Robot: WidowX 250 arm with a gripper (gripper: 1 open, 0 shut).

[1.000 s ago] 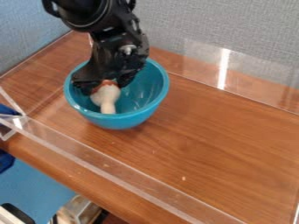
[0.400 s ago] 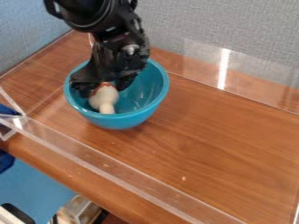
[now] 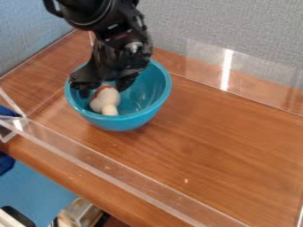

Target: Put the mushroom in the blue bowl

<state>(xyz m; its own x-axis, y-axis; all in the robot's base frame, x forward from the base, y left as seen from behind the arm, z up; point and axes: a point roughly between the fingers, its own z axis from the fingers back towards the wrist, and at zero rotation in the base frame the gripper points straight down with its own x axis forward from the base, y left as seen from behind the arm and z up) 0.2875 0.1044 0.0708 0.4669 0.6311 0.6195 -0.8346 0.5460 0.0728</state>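
Note:
The mushroom (image 3: 106,103) lies on its side inside the blue bowl (image 3: 148,106), cream stem toward the front and brown cap tucked under the gripper. My black gripper (image 3: 99,88) reaches down into the bowl from the upper left, directly over the mushroom's cap end. Its jaws stand open, one finger (image 3: 81,89) at the bowl's left rim and the other right of the cap. The mushroom rests on the bowl's floor and the fingers are not closed on it. The cap is partly hidden by the gripper.
The bowl sits at the back left of a wooden table (image 3: 213,142) enclosed by clear acrylic walls (image 3: 83,146). A grey-blue backdrop rises behind. A blue object (image 3: 7,113) pokes in at the left edge.
The mushroom has settled slightly lower and leftward in the bowl. The gripper has opened wider and risen slightly.

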